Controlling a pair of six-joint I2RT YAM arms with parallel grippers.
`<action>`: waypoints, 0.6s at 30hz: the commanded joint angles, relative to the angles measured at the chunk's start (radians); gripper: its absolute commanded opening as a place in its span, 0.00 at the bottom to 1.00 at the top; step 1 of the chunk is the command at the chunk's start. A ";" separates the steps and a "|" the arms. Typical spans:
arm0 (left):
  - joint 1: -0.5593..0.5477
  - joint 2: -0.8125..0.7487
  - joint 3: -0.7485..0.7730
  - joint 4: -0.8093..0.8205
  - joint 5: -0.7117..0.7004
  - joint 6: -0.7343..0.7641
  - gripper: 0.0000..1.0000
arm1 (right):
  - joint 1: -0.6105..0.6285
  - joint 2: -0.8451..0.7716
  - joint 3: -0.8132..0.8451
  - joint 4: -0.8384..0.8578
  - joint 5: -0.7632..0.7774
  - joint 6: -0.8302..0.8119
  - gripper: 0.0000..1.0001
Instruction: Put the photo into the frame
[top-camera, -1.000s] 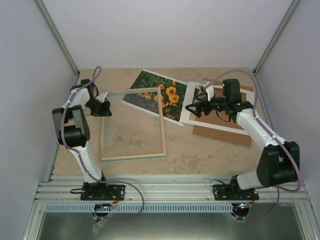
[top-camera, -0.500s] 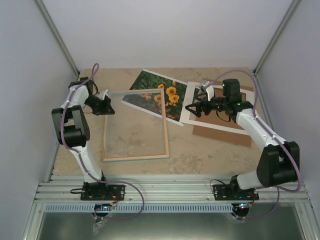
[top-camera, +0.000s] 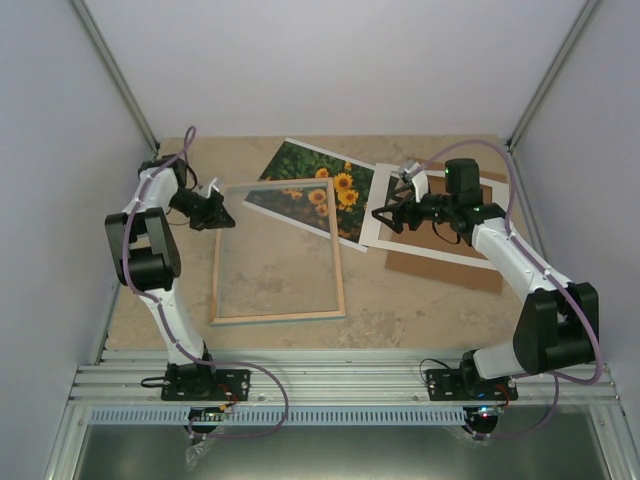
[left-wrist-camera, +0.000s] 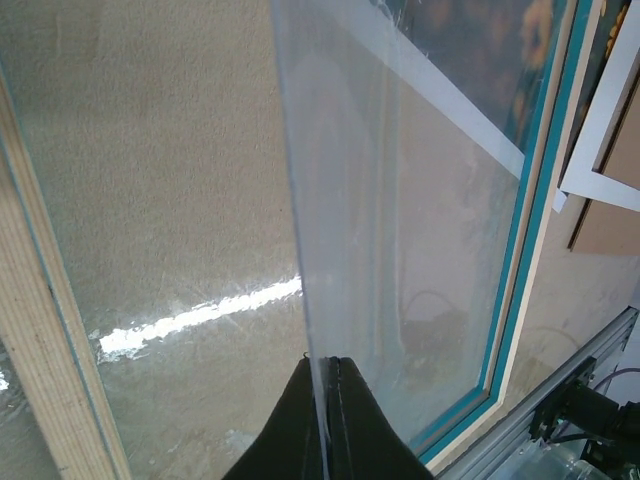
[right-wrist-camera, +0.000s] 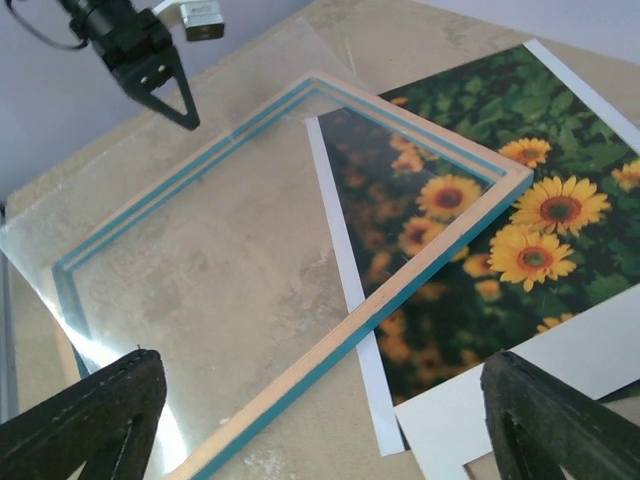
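While your left hand pinches: pane edge clamped, held up off frame to open it.
Frame: wood back up on worktop, far corner overlapping photo.
Photo: flat at the back, partly under frame, not yet in.
Right hand: released, hovering by photo's right edge, likely to slide it.

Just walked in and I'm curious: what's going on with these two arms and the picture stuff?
Two robot arms are framing a picture. The left end effector is shut on the edge of the clear pane, tilted up over the frame. The right end effector hangs open near the photo, which lies partly under the frame's far corner, not yet inside.
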 joint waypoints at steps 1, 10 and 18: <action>-0.001 -0.007 -0.015 -0.012 0.024 -0.014 0.00 | 0.010 0.045 -0.022 0.060 0.051 0.055 0.80; -0.012 0.009 -0.094 0.099 0.048 -0.053 0.00 | 0.027 0.219 0.027 0.070 0.149 0.224 0.56; -0.112 0.081 -0.052 0.169 0.061 -0.103 0.00 | 0.026 0.219 -0.027 0.128 0.213 0.283 0.54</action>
